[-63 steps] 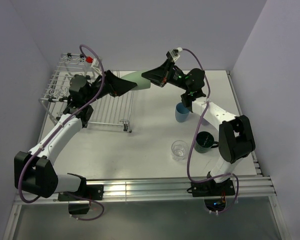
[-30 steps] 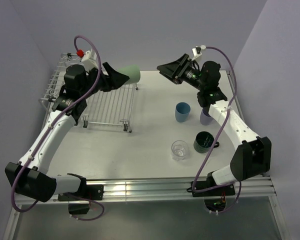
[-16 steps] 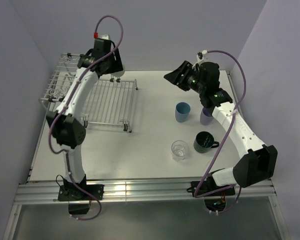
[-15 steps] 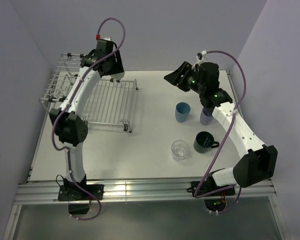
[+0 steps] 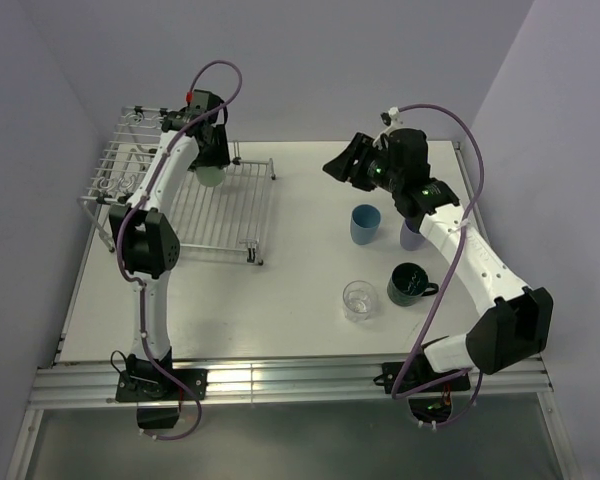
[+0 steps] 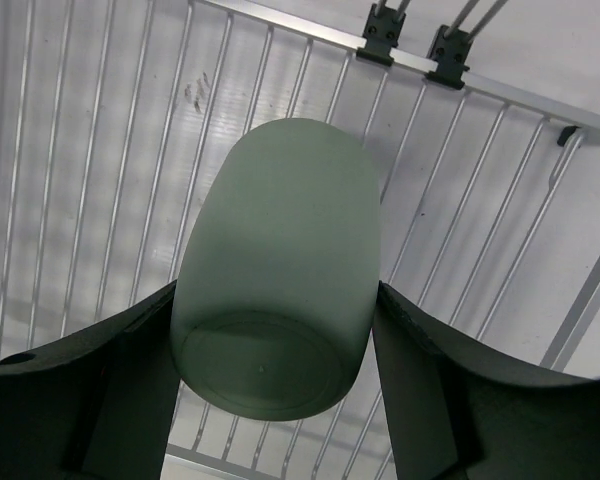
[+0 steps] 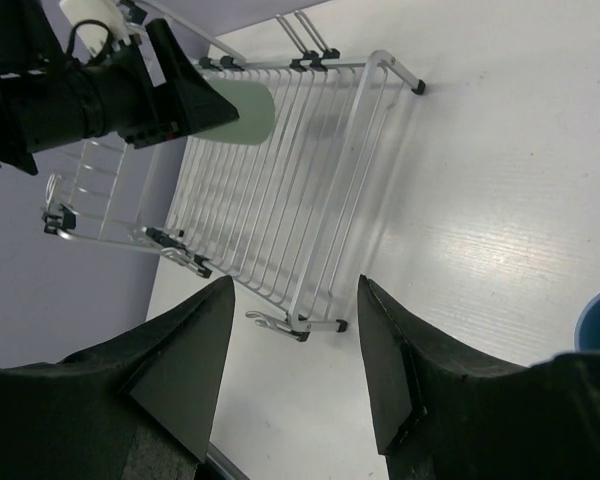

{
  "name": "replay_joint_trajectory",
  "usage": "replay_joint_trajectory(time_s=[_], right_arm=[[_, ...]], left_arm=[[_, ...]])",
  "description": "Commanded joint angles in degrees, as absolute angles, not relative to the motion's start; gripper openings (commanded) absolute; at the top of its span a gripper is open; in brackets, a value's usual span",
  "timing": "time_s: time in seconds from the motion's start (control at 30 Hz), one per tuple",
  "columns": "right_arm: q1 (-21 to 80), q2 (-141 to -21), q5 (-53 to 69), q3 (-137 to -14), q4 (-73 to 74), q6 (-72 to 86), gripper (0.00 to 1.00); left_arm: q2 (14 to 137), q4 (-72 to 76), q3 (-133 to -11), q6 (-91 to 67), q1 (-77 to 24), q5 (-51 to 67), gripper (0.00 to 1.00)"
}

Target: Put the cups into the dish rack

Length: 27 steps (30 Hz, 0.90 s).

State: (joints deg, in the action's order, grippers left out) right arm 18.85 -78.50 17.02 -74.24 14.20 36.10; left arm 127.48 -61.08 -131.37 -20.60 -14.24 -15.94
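- L gripper (image 6: 273,345) clamped on pale green cup (image 6: 280,250), over dish rack (image 5: 220,215) grid.
- R gripper (image 7: 295,290) partly open, empty, above tabletop (image 7: 500,200).

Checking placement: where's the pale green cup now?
Top view, upper left: the pale green cup is in the left claw, over the flat grid of the dish rack, near its far edge.

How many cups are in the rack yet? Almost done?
None is set down in the dish rack yet. The left tool holds the pale green cup over its flat grid. The light blue cup, lavender cup, dark green mug and clear glass stand on the table; the right tool is open.
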Motion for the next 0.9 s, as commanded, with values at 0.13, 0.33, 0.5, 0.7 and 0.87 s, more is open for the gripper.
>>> replay_joint_trajectory(time_s=[0.13, 0.33, 0.5, 0.7, 0.87], right_arm=[[20.7, -80.2, 17.3, -75.9, 12.5, 34.9, 0.60], [21.3, -80.9, 17.1, -75.9, 12.0, 34.8, 0.60], [21.6, -81.9, 17.1, -75.8, 11.9, 34.7, 0.60], [21.7, -82.5, 17.2, -75.8, 11.7, 34.7, 0.60], [21.9, -82.9, 17.5, -75.3, 11.1, 34.8, 0.60]], left_arm=[[128.8, -61.3, -135.3, -18.9, -13.1, -19.0, 0.00], [130.8, -60.6, -135.8, -19.1, -12.0, -20.8, 0.01], [131.7, -59.7, -135.9, -19.3, -11.3, -20.9, 0.04], [132.8, -59.2, -135.9, -19.5, -10.9, -20.7, 0.14], [133.4, -58.8, -135.6, -19.8, -10.9, -21.3, 0.27]])
